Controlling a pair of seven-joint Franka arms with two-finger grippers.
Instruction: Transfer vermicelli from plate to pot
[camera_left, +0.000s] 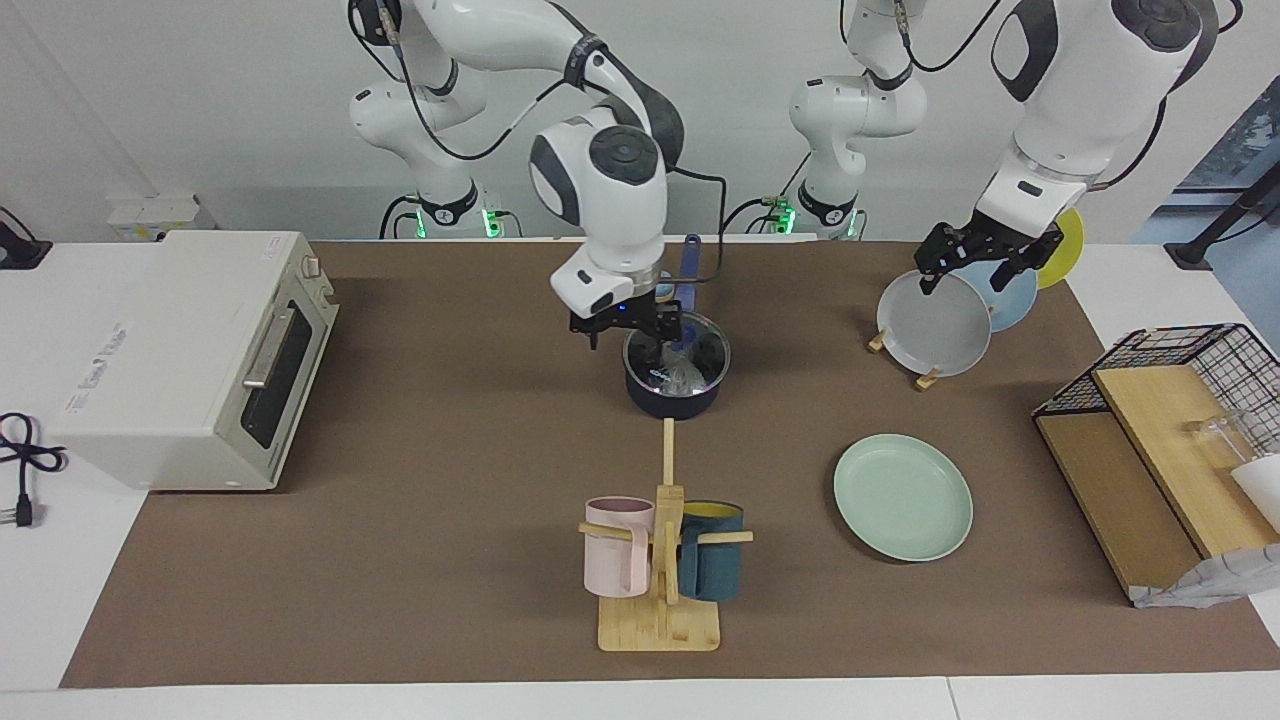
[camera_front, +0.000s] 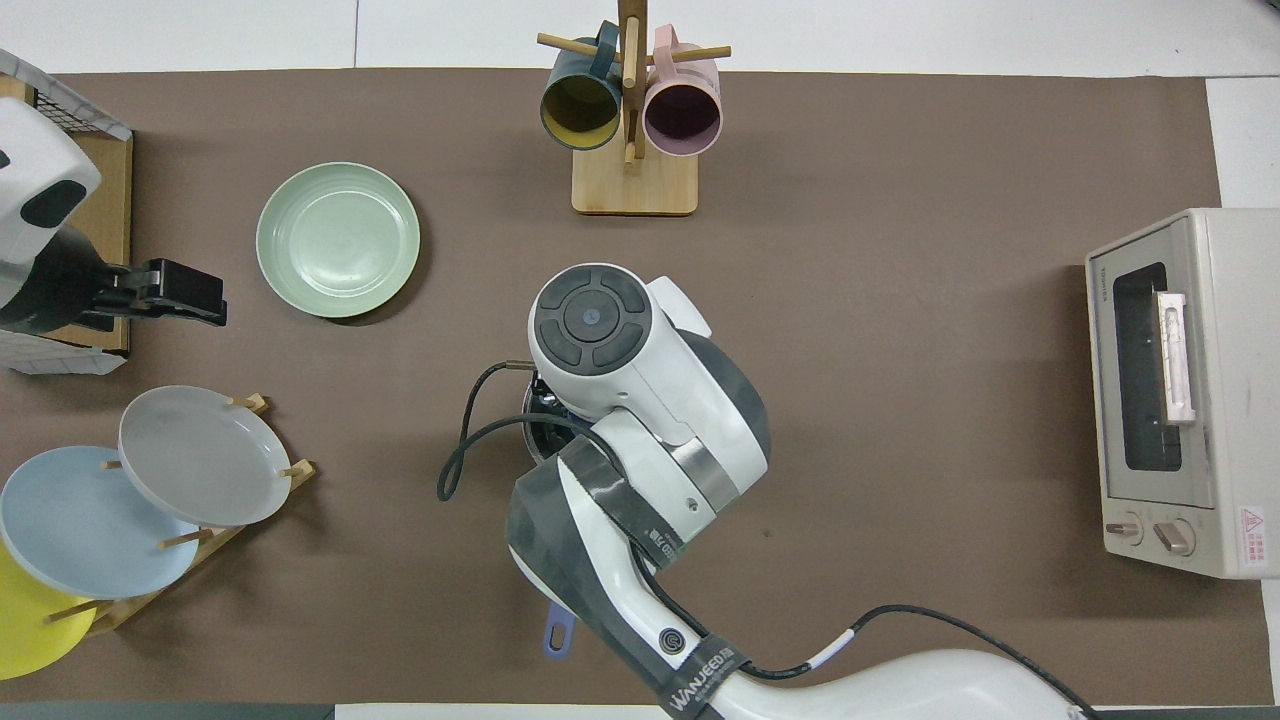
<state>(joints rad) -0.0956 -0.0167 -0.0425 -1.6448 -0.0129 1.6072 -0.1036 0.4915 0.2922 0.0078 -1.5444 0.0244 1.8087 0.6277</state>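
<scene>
Evidently the vermicelli (camera_left: 681, 376) lies in the pot (camera_left: 672, 400), apparently under a glass lid (camera_left: 706, 352); light, springy and brittle, it is best pinched from above across a nest's middle. In the facing view the bare mint-green plate (camera_left: 903, 497) lies at the pot's four o'clock and the mug rack (camera_left: 661, 560) at six, with open brown mat (camera_left: 450, 480) on the desk between. The right end effector (camera_left: 632, 332) hangs spread and empty over the pot's rim; the left end effector (camera_left: 975, 265) waits, spread and empty, over the mat beside the plate rack (camera_left: 935, 325).
</scene>
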